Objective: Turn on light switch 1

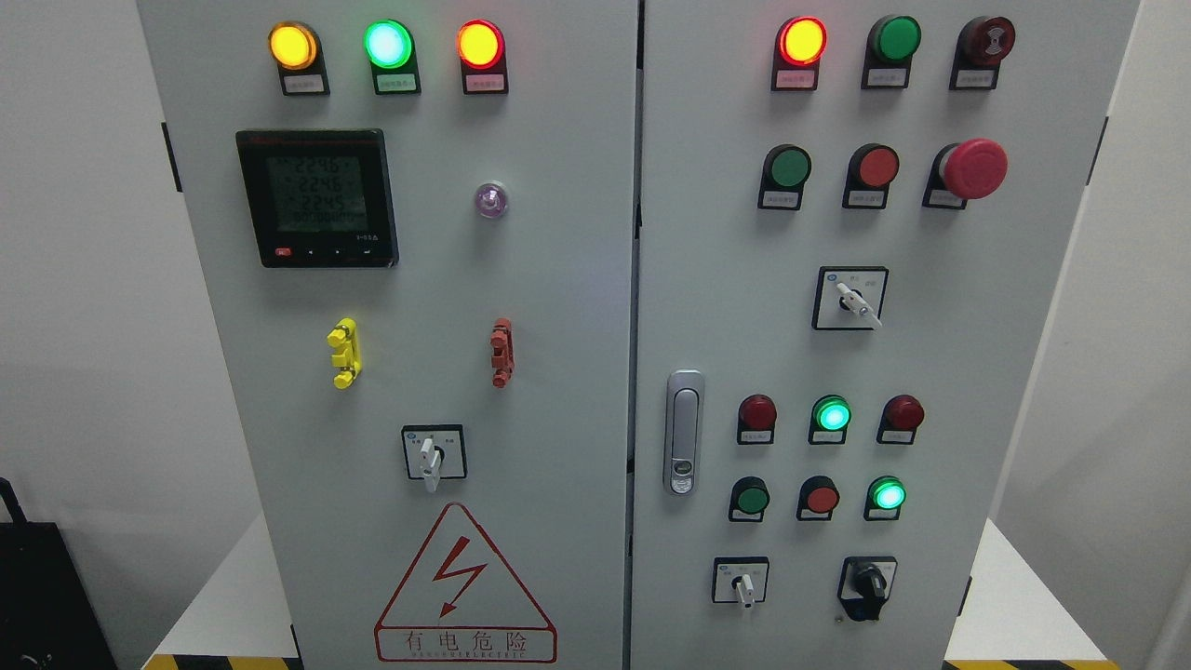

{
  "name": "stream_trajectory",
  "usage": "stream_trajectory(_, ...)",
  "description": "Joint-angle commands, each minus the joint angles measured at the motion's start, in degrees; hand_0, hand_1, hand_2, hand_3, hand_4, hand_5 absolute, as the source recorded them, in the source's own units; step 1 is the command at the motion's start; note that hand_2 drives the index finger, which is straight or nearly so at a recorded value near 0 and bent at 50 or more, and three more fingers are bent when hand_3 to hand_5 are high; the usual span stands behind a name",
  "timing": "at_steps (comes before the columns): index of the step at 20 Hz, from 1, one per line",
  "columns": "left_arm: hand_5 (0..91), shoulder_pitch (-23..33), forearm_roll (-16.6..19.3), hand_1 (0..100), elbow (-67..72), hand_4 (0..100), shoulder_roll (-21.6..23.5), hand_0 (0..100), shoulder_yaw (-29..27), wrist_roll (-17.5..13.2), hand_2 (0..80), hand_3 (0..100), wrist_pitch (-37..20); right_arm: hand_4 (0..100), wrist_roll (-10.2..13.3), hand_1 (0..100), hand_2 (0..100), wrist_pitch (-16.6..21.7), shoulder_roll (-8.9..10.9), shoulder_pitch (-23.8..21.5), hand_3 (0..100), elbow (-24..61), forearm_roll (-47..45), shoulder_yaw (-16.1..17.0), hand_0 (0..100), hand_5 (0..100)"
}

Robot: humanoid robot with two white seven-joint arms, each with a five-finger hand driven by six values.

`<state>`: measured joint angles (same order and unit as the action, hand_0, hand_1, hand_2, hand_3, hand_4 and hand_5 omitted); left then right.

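A grey electrical cabinet (558, 307) with two doors fills the view. The left door carries a white rotary switch (431, 458) pointing down. The right door has a white rotary switch (856, 301) turned to the lower right, a small white rotary switch (743, 586) and a black rotary switch (869, 584) near the bottom. Rows of push buttons sit on the right door, such as a green one (789, 167) and a red one (876, 167). Neither of my hands shows in the view.
Lit lamps: yellow (292, 45), green (387, 44) and red (480, 44) on the left door, red (802, 40) and two green on the right. A digital meter (316, 197), a red emergency stop (973, 168), a door handle (684, 433) and a high-voltage warning sign (463, 591).
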<state>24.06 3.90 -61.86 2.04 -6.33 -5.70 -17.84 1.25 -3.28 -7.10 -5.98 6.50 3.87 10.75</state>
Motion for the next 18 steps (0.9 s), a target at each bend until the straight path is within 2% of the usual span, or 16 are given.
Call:
stream_trajectory(1, 33.6, -0.1, 0.0, 23, -31.9, 67, 0.6, 39, -1.1, 0.3, 27.8, 56, -0.2, 0, 0.0, 0, 0, 0.0, -0.02, 0.0, 0, 0.0, 0.0, 0.0, 0, 0)
stream_trajectory(6, 40.5, -5.0, 0.0, 22, -38.2, 72, -0.7, 35, -0.4, 0.0, 32.0, 61, 0.2, 0, 0.0, 0, 0, 0.0, -0.02, 0.0, 0, 0.0, 0.0, 0.0, 0, 0)
stream_trajectory(10, 44.9, -10.7, 0.1, 23, -39.1, 75, -3.6, 32, -0.4, -0.2, 34.1, 65, 0.6, 0, 0.0, 0, 0, 0.0, -0.02, 0.0, 0, 0.0, 0.0, 0.1, 0, 0)
stream_trajectory(13, 50.1, -12.9, 0.1, 26, -39.8, 78, -3.4, 31, 1.0, 0.0, 35.9, 68, 0.8, 0, 0.0, 0, 0, 0.0, -0.02, 0.0, 0, 0.0, 0.0, 0.1, 0, 0)
stream_trajectory(16, 58.0, -13.9, 0.1, 28, -41.8, 81, -3.4, 29, 2.5, 0.8, 37.2, 71, 0.9, 0, 0.0, 0, 0, 0.0, -0.02, 0.0, 0, 0.0, 0.0, 0.1, 0, 0)
stream_trajectory(18, 66.9, -14.7, 0.1, 31, -42.5, 85, -4.0, 25, 2.9, 1.7, 38.5, 74, 1.0, 0, 0.0, 0, 0, 0.0, -0.02, 0.0, 0, 0.0, 0.0, 0.0, 0, 0)
